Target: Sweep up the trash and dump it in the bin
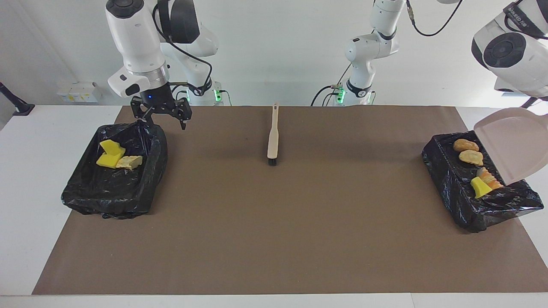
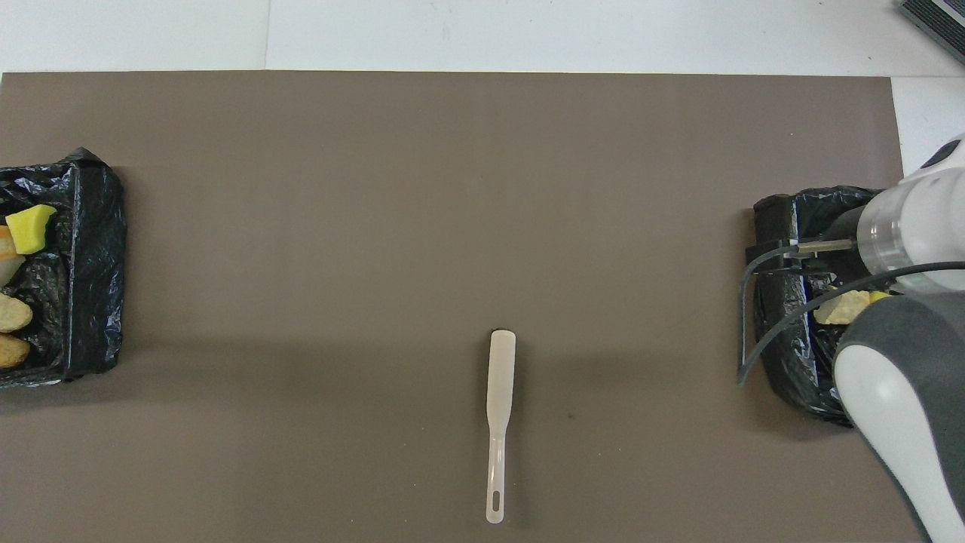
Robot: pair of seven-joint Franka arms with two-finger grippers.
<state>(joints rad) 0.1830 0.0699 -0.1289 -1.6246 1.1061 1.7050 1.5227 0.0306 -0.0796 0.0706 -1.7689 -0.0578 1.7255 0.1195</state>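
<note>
Yellow and tan trash scraps (image 1: 113, 156) sit in the black-lined bin (image 1: 112, 194) at the right arm's end; the right claw (image 1: 162, 115) hangs over its rim, fingers apart. Brown mat (image 1: 274, 222), white bench (image 1: 25, 179), pale wall. More scraps (image 1: 475, 164) (orange-striped, green-topped) fill the other bin (image 1: 454, 188); the left claw, unseen, is closed; dustpan (image 1: 511, 145) over it.

Crinkled, glossy black plastic bin liners (image 1: 115, 188) — matt brown paper mat (image 1: 282, 222); smooth pale plastic dustpan (image 1: 513, 143) — spongy, porous foam scraps (image 1: 113, 155).

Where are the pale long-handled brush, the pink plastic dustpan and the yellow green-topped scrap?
Brush (image 1: 272, 137): facing view, handle middle.
Dustpan (image 1: 516, 143): facing view, pan face.
Green-topped scrap (image 2: 30, 229): overhead view, yellow side.
</note>
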